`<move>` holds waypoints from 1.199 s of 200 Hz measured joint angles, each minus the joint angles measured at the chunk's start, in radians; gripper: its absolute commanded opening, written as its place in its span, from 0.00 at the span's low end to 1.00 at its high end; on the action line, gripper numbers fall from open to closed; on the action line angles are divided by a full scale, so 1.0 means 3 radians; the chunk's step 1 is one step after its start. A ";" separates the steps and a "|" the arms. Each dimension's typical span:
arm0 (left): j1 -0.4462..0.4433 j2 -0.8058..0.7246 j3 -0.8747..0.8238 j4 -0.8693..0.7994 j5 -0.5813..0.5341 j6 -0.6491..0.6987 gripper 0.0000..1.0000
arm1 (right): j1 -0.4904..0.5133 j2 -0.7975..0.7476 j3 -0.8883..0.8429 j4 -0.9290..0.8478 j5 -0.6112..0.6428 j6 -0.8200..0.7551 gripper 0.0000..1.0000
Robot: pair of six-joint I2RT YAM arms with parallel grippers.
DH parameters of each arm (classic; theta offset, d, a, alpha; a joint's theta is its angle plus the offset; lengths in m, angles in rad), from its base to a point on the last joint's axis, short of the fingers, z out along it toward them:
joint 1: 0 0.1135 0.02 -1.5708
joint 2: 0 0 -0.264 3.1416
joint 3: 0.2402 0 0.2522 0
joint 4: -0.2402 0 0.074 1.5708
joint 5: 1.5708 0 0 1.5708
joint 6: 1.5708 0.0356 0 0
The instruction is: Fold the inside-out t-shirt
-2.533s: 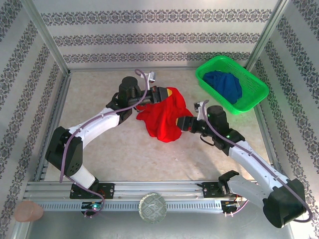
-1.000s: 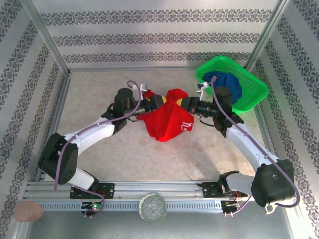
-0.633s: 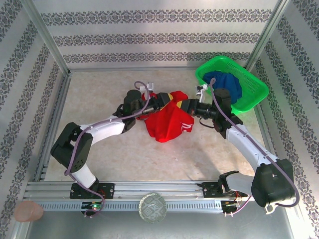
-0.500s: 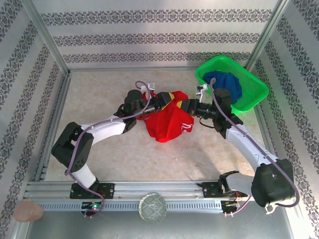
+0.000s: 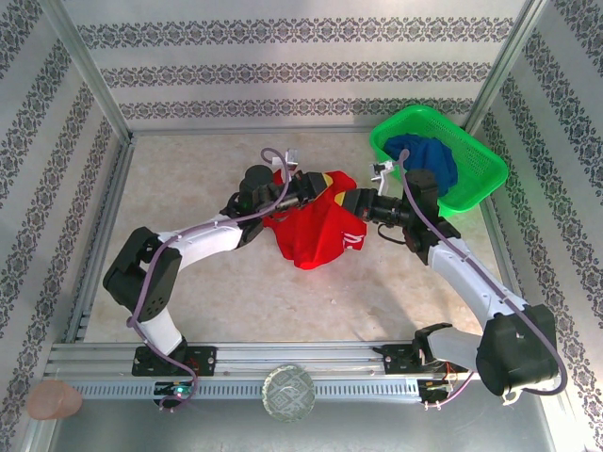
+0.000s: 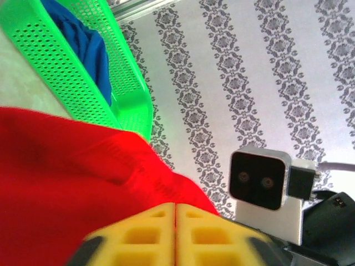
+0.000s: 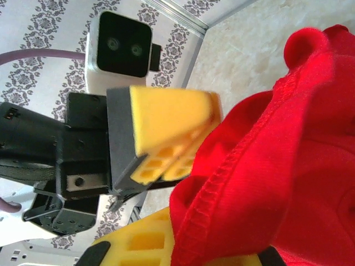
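My arms (image 5: 203, 243) are white with black joints, each trailing a mauve cable (image 7: 33, 55). The left gripper (image 6: 175, 213) has yellow honeycomb pads (image 6: 147, 233) and a white, black-faced camera (image 7: 123, 44).

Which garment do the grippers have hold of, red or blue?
The red t-shirt, pinched at its upper edge by the left gripper and right gripper. The dark blue garment lies apart in the green basket.
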 measured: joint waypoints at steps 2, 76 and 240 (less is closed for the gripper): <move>-0.0001 0.0000 0.0013 -0.0004 0.0001 0.0006 0.00 | 0.0000 -0.0001 -0.0004 0.0001 0.0000 0.0000 0.00; 0.0053 -0.0249 0.0237 -0.0434 0.0192 0.0528 0.20 | -0.0280 -0.0142 -0.0266 -0.0053 0.0089 0.0010 0.00; -0.0017 0.0314 0.0300 -0.1806 -0.0125 0.1254 0.58 | -0.0474 0.1081 -0.0181 -0.0360 0.0937 -0.0113 0.57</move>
